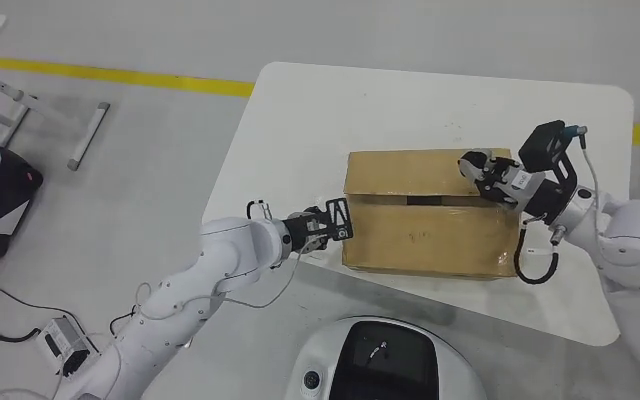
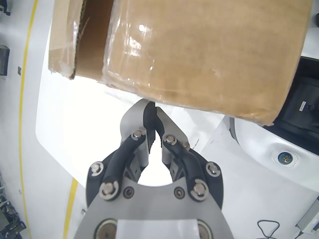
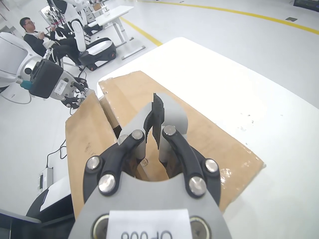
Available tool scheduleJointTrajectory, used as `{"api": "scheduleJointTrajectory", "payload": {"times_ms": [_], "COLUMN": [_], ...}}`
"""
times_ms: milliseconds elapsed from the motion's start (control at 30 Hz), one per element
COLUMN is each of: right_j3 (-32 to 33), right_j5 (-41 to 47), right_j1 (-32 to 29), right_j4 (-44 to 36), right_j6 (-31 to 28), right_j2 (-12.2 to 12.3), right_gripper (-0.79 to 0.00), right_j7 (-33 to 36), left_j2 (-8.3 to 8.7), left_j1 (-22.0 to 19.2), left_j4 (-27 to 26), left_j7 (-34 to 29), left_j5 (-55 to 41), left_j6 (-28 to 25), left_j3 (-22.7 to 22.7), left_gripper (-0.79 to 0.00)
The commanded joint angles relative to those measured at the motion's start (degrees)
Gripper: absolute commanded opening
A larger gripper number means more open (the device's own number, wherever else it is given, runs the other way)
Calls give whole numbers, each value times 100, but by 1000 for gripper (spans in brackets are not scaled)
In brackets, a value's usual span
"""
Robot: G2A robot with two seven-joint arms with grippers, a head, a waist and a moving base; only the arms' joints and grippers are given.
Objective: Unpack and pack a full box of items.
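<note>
A brown cardboard box [image 1: 430, 212] lies on the white table [image 1: 420, 110], its two top flaps folded down with a narrow dark slit between them. Clear tape covers part of the box [image 2: 199, 38]. My left gripper [image 1: 335, 225] is at the box's left end, shut, its tips [image 2: 150, 108] touching the box's edge. My right gripper [image 1: 480, 178] hangs shut over the right end of the box top, near the seam. In the right wrist view the right gripper [image 3: 157, 103] is above the flaps [image 3: 174, 135], and the left gripper [image 3: 82, 95] is at the far end. The contents are hidden.
The box sits close to the table's near edge; bare table [image 3: 224, 88] stretches behind it and to its right. A yellow floor line [image 1: 120, 76] and a metal stand [image 1: 85, 135] lie beyond the table's left side.
</note>
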Motion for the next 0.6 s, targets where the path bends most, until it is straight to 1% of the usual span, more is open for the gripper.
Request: {"api": "scheduleJointTrajectory", "payload": {"times_ms": [0, 267, 467, 500, 533, 567], "right_j3": [37, 383, 535, 528, 506, 477], "right_j5": [9, 91, 337, 375, 402, 404], "right_j1": [-19, -102, -168, -180, -193, -201], "right_j4": [-40, -127, -183, -196, -211, -230], "right_j6": [3, 49, 49, 60, 74, 93], "right_j2": [6, 73, 98, 96, 91, 84], "right_gripper": [-785, -785, -785, -785, -785, -785], "right_j7": [31, 168, 241, 250, 260, 263], "left_j2": [-18, -121, -191, -200, -206, -212], "left_j1": [-76, -468, -752, -780, -801, -817], "left_j4": [35, 160, 234, 246, 257, 262], "left_j7": [29, 229, 318, 332, 331, 338], "left_j5": [-53, -175, -225, -226, -225, -227], "left_j6": [24, 276, 285, 303, 313, 336], "left_j3": [94, 509, 779, 805, 823, 825], "left_gripper": [-785, -785, -785, -751, -557, -345]}}
